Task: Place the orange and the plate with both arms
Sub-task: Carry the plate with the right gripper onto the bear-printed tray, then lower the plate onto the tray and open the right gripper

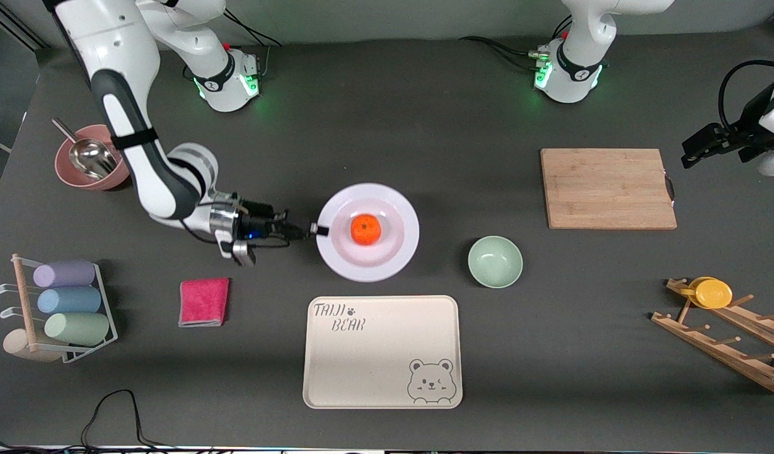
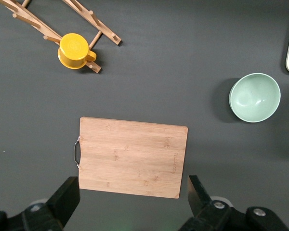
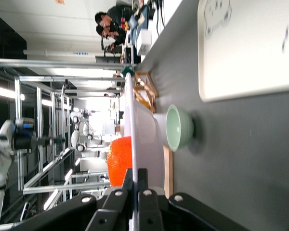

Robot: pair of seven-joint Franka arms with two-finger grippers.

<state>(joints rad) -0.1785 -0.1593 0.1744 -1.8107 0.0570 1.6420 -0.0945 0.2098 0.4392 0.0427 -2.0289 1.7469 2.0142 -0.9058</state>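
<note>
Right gripper [image 1: 316, 229] pinched on the rim of the round, glossy, pale lavender-white plate [image 1: 396, 252], at its edge toward the right arm's end of the table. Small round bright orange fruit [image 1: 365, 229] seated at plate centre, just past the fingertips. Left gripper [image 2: 130, 204] spread wide, empty, hovering over the rectangular wooden cutting board [image 2: 132, 157]. Mint-green bowl [image 1: 495, 261] near the plate.

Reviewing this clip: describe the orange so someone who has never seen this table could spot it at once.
Start at the beige bear tray near the front camera; just farther from that camera sits the pale round plate, its rim pinched by the right gripper. The orange lies on that plate, small, round and bright, the only fruit here, unlike the yellow cup on the wooden rack.
</note>
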